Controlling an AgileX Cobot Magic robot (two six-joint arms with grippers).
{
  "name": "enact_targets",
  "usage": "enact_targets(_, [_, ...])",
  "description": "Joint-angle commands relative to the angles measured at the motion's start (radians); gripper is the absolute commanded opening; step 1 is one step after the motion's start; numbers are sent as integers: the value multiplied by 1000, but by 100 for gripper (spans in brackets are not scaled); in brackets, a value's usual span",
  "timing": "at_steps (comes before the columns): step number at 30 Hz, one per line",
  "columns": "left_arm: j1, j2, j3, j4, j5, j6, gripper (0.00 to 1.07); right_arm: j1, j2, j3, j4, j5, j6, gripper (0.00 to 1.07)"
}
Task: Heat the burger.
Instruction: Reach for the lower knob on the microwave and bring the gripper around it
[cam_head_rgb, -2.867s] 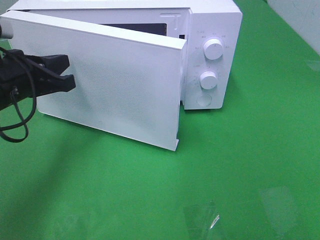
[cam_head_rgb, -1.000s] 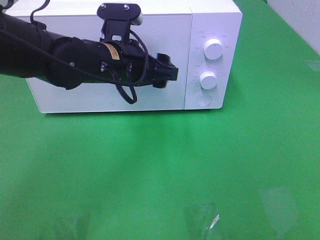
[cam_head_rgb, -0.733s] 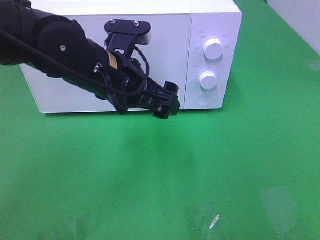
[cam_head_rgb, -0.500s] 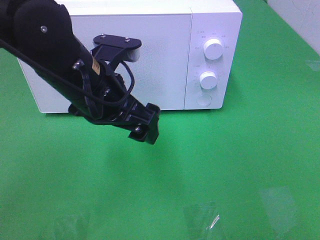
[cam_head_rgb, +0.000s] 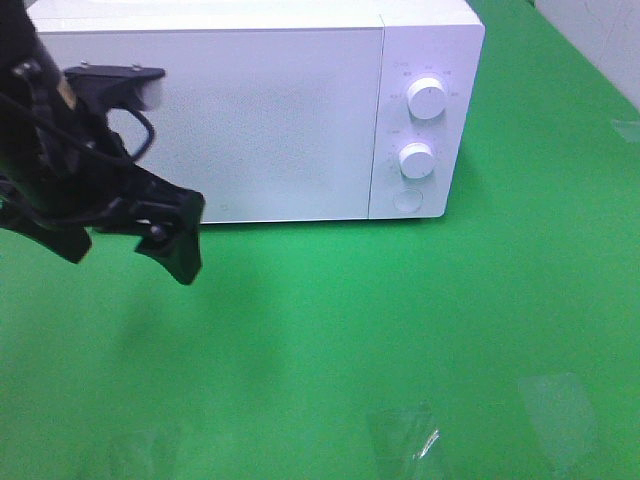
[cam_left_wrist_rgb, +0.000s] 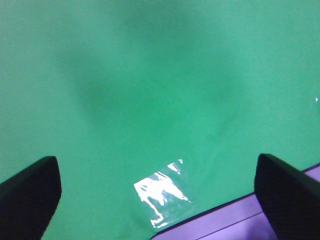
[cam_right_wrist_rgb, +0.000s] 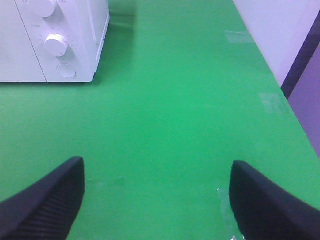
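- The left claw (cam_left_wrist_rgb: 159, 201) hangs over the green worktop (cam_head_rgb: 420, 330) in front of the left part of the white microwave (cam_head_rgb: 260, 110), its jaws spread wide with nothing between them.
- The right claw (cam_right_wrist_rgb: 157, 205) is also spread apart and empty, above bare worktop.
- The microwave door is shut flush.
- Two round knobs (cam_head_rgb: 427, 100) sit on its right panel.
- The burger cannot be seen in any view.

Burger out of view
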Motion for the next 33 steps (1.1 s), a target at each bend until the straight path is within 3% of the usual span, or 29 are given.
enact_targets(1, [26,-26,-7,2,24,-8,100,-3,-28,2,0,-12,-11,76])
enact_targets(3, [149,-86,-7,3,75,-1,100,-3,-28,2,0,-12,-10,76])
enact_targets(8, [249,-141,-7,21,147,27,100,-3,-28,2,0,-12,-10,76])
enact_targets(10, [325,-185,-7,40,182,40,100,-3,-28,2,0,-12,-10,76])
enact_targets(16, [443,-273,-7,31,214,36,100,-3,-28,2,0,-12,-10,76])
enact_targets(19, [468,-306,-4,31,232,36,100,-3,-28,2,0,-12,-10,76])
enact_targets(24, [484,-399,83,47,214,36,100,-3,-28,2,0,-12,-10,76])
enact_targets(25, [484,-451,160,50,203,36,100,-3,-28,2,0,-12,-10,76])
enact_targets(33, [484,-655,377,49,201,51,100,-3,-28,2,-2,-12,-6,76])
